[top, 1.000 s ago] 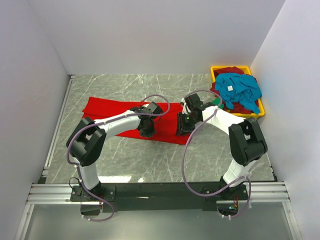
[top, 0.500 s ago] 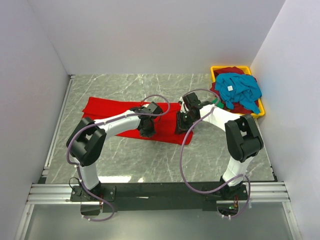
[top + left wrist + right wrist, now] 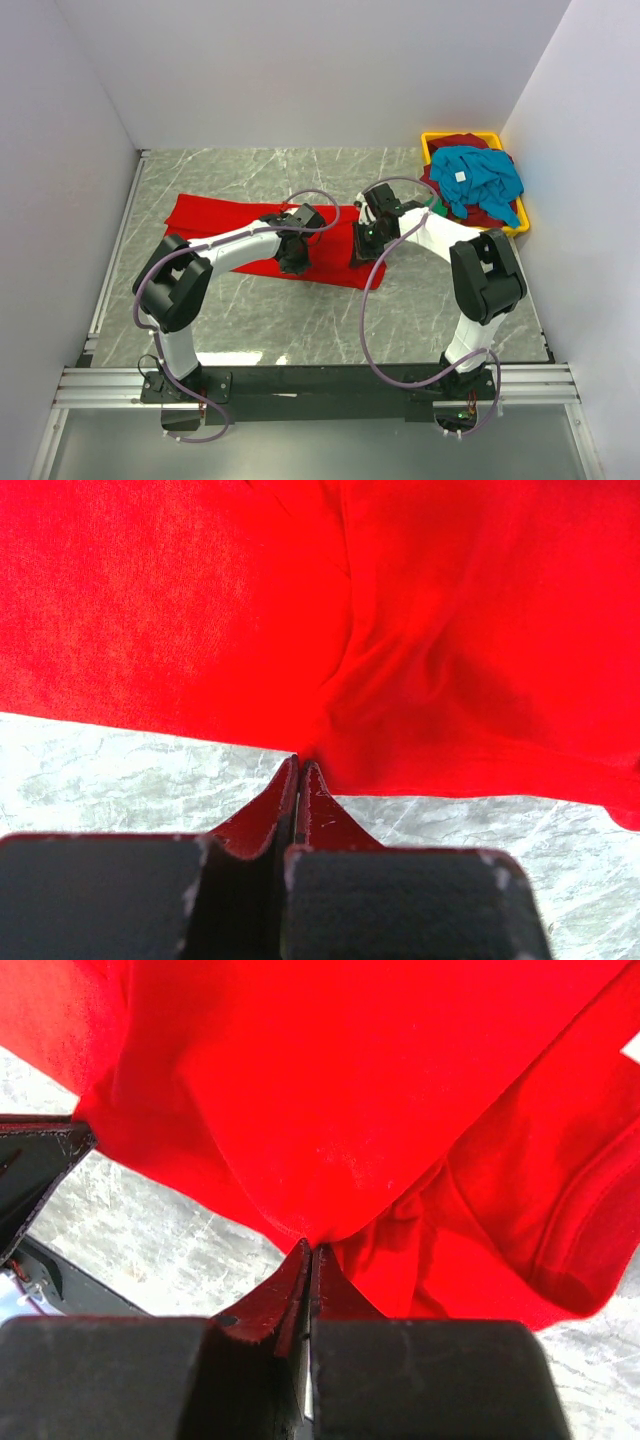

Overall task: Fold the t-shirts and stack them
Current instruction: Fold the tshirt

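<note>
Left pincer (image 3: 300, 765) and right pincer (image 3: 308, 1248), side by side, were each clamped shut on the near edge of the red t-shirt (image 3: 220, 215). It lay on a grey marbled desk (image 3: 300, 310) enclosed by white walls (image 3: 300, 70). From above, the arms hid the pinched folds. The shirt's long axis ran sideways, stretching out beyond the left pincer.

Matt cloth, smooth stone
I see the red t-shirt (image 3: 440, 630) as soft matt cloth; the table (image 3: 300, 315) looks smooth, grey and marbled.
</note>
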Motion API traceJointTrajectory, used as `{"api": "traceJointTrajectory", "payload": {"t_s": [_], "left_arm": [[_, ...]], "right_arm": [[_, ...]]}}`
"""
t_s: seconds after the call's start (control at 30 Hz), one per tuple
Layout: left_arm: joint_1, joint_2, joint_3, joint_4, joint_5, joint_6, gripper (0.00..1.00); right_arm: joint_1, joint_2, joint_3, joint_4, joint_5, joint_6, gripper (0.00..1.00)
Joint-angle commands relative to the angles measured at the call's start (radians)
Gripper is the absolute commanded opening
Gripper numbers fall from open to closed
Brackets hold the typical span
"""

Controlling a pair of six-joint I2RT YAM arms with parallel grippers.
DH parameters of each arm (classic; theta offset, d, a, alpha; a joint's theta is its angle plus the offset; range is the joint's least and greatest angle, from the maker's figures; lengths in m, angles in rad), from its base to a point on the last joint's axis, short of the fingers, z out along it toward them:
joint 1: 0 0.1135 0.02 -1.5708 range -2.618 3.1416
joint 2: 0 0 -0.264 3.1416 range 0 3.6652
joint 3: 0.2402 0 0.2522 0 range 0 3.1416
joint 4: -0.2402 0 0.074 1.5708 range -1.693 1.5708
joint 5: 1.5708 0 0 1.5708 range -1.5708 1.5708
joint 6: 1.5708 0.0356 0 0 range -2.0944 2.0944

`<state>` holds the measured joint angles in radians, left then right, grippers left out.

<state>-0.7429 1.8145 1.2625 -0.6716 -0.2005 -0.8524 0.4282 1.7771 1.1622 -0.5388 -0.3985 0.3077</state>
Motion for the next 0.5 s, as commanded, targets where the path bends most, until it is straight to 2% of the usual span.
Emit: {"api": "traceJointTrajectory", "payload": {"t_s": [0.0, 0.47], "left_arm": [[0.004, -0.032, 0.003, -0.009, -0.019, -0.007, 0.01], [0.004, -0.049, -0.008, -0.029, -0.033, -0.023, 0.01]], "right_arm": [[0.007, -0.019, 0.051, -0.059, -0.008, -0.002, 0.0], [0.009, -0.047, 0.082, -0.17, -0.034, 0.021, 0.0]]}}
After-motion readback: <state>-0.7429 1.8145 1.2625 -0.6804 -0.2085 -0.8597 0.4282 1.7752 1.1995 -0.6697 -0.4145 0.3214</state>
